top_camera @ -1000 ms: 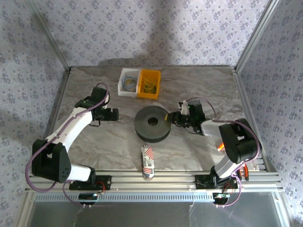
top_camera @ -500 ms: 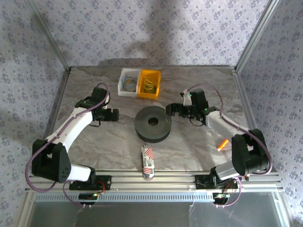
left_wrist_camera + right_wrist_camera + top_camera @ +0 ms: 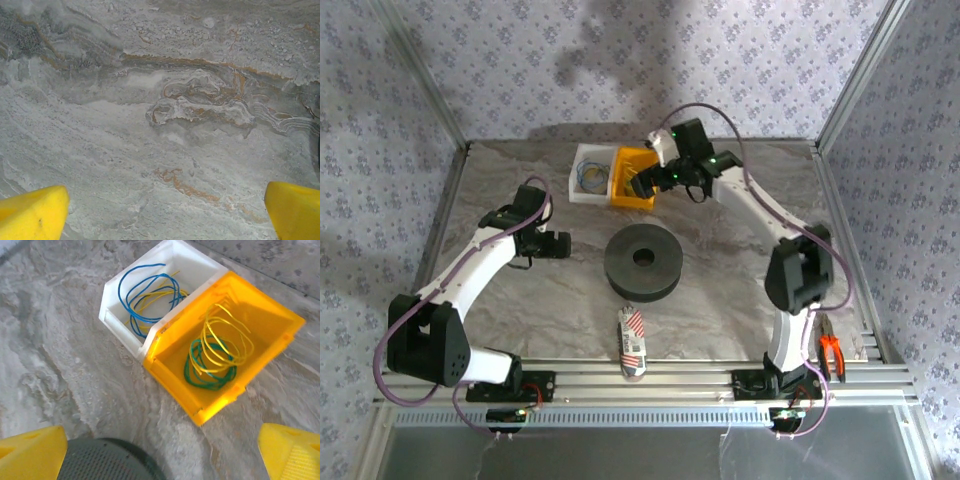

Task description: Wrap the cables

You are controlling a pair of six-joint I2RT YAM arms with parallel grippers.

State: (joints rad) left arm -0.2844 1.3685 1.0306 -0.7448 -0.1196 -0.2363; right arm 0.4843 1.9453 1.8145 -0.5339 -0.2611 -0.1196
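Two arms seen from above on a grey veined marble table (image 3: 740, 250). Left gripper (image 3: 558, 243) low over bare marble, left of a thick black round spool (image 3: 642, 262) at mid-table; jaw spread hard to judge at this range. Right gripper (image 3: 648, 184) stretched to the far side, poised over the near right part of a yellow plastic bin (image 3: 625, 200), which touches a white plastic bin (image 3: 582, 198) on its left. Faint wire coils visible in both bins. Nearer the bases, a red-and-white striped packet (image 3: 632, 340) in front of the spool and orange-handled pliers (image 3: 831, 352) by the right edge. From the left wrist: left gripper (image 3: 162, 212) spread wide and empty, yellow fingertips (image 3: 32, 212) in the two lower corners, bare marble between them. From the right wrist: right gripper (image 3: 160, 455) likewise spread wide and empty, looking down on both bins. Thin yellow cables (image 3: 206, 342) lying loosely looped inside the yellow bin, atop a green wire coil (image 3: 210, 382); more yellow strands in the white bin, tangled with a blue wire loop (image 3: 133, 316). Dark rim of the spool at the bottom edge between the fingertips, apart from the bins.
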